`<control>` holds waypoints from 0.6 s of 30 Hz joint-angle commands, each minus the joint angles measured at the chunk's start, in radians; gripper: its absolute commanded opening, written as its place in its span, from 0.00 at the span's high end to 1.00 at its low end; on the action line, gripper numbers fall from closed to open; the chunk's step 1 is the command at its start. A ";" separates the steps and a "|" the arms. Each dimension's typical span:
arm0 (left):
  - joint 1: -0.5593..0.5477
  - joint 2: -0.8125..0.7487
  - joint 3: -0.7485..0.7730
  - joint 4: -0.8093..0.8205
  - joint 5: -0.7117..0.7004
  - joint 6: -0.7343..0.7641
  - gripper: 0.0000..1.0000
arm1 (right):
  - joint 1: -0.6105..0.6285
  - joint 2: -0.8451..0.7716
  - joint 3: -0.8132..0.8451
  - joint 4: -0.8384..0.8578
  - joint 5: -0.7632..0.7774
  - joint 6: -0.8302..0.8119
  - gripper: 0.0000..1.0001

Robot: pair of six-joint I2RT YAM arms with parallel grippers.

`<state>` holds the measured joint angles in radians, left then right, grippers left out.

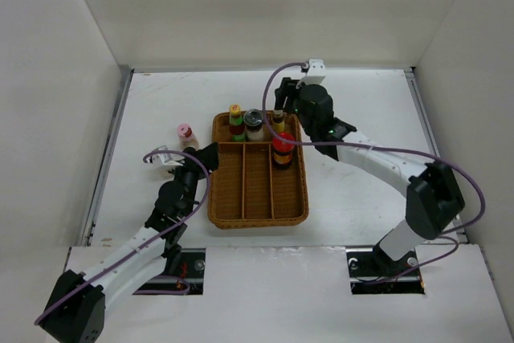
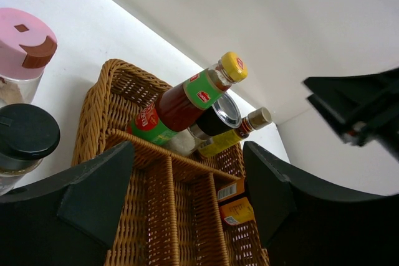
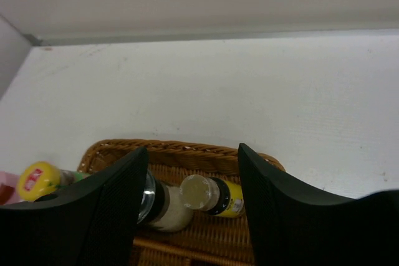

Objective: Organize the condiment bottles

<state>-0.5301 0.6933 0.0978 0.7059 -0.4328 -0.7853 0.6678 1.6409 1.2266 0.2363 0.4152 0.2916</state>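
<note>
Three condiment bottles stand in the far compartment of the wicker tray (image 1: 257, 216): a yellow-capped one (image 1: 235, 120) (image 2: 193, 95), a grey-capped jar (image 1: 254, 123) (image 3: 163, 207) and a tan-capped one (image 1: 278, 120) (image 3: 201, 192). A red-capped bottle (image 1: 281, 149) stands in the right lane. My right gripper (image 1: 281, 110) (image 3: 192, 154) is open, its fingers clear of the tan-capped bottle. A pink-capped jar (image 1: 186, 135) (image 2: 22, 45) and a black-capped jar (image 2: 25, 135) stand on the table left of the tray. My left gripper (image 1: 206, 153) (image 2: 184, 197) is open and empty at the tray's left edge.
The tray's left and middle lanes (image 1: 245, 186) hold nothing. White walls close in the table on the left, back and right. My right arm (image 1: 377, 162) reaches across the table to the right of the tray.
</note>
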 commanded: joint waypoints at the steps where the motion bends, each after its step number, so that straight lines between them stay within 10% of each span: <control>1: 0.009 0.003 0.042 0.026 0.002 0.006 0.31 | 0.011 -0.124 -0.041 0.106 0.011 0.009 0.36; 9: -0.008 -0.029 0.176 -0.196 -0.012 0.066 0.85 | 0.031 -0.363 -0.327 0.182 0.008 0.179 0.92; 18: 0.006 0.015 0.407 -0.646 -0.259 0.104 0.70 | 0.060 -0.464 -0.594 0.224 -0.042 0.254 0.66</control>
<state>-0.5358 0.7010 0.4309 0.2543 -0.5728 -0.7074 0.7208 1.2137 0.6636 0.3935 0.4007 0.5064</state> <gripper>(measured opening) 0.286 0.324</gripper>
